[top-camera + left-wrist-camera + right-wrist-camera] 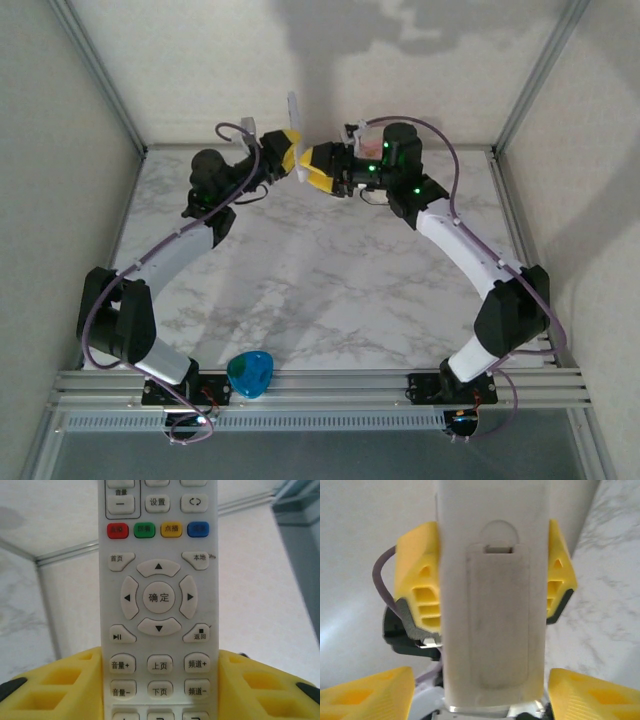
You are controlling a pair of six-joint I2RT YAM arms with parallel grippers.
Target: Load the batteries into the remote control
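**Remote control held upright between two robot arms**

Two white and black arms curve in from the near edge of a white, grey-veined marble-pattern surface (pixel 330 290) and meet at its far middle. The remote control (pixel 293 108) (pixel 159 597) (pixel 492 605), a slim, flat, matt white-grey bar, stands on end there, above the surface. The left tool (pixel 290 152) (pixel 159 672) is clenched on it; its blocky yellow fingers (pixel 75 680) (pixel 420 590), moulded with hollow rectangular pockets, press flat against both long edges. On the left wrist camera the remote's front faces the lens, with rounded white rubber buttons, a ring of four arrow keys (pixel 159 597) around a round centre key, and above them a row of red, green, yellow and blue keys (pixel 157 529). The right wrist camera faces its smooth back, where a rounded-corner rectangular battery cover (pixel 497 625) sits closed under a small latch notch. The right tool (pixel 316 166) (pixel 481 682) is released, its yellow fingers standing clear of the remote's edges. A glossy teal rounded object (pixel 250 373) lies at the near edge, between the arm bases.
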